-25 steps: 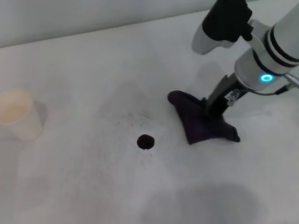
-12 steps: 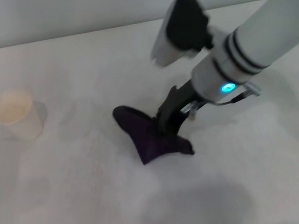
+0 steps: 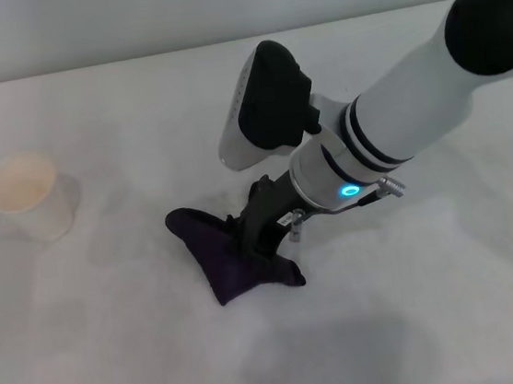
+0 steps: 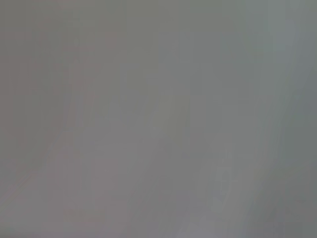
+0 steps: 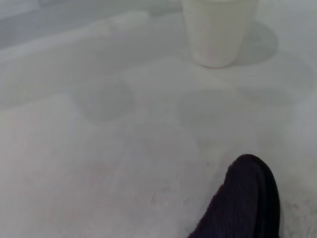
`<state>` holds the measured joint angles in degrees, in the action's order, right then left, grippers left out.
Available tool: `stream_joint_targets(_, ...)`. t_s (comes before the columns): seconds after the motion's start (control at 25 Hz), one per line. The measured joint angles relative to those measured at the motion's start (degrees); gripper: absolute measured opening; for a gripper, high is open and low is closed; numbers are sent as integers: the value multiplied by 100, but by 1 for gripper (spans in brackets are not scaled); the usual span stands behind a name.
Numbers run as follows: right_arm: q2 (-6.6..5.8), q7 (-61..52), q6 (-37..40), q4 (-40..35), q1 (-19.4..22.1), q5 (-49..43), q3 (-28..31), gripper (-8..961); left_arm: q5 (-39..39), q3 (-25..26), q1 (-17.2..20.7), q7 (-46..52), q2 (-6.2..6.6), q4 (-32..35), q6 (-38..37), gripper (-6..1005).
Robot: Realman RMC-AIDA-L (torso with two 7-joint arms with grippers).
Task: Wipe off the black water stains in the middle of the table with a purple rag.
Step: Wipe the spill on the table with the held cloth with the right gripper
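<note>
One arm works, seen from the head: the right tool pinches the purple rag and presses it flat on the surface near its middle. No black blot shows; it may lie under the cloth. A good wipe likely needs steady downward pressure and short overlapping strokes, stopping short of the paper cup toward the left edge.

Left wrist view: nothing recognisable; the left tool is unseen.

Right wrist view: a rag tip lies on the surface, the cup well apart.

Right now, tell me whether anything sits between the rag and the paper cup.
Nothing visible does. Bare table lies between the purple rag, pressed under the right tool, and the paper cup.
</note>
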<state>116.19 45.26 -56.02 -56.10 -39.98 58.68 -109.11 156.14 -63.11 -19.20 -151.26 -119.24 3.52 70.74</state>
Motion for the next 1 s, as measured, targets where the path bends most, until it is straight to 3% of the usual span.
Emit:
stream_joint_targets(0.32, -37, 71, 864, 399, -90, 62, -42, 96, 4, 0, 11, 0, 7, 0, -8, 894)
stream_joint_targets(0.52, -41, 60, 1075, 657, -115, -426, 516, 93, 12, 0, 13, 0, 6, 0, -5, 894)
stream_joint_targets(0.6, -41, 49, 950, 764, -147, -492, 835, 93, 13, 0, 4, 0, 6, 0, -5, 893)
stream_joint_targets(0.76, -31, 79, 610, 757, -181, -430, 915, 92, 41, 0, 1, 0, 5, 0, -5, 894)
stream_joint_targets(1.0, -3, 134, -84, 724, -383, 68, 306, 91, 75, 0, -19, 0, 4, 0, -6, 894)
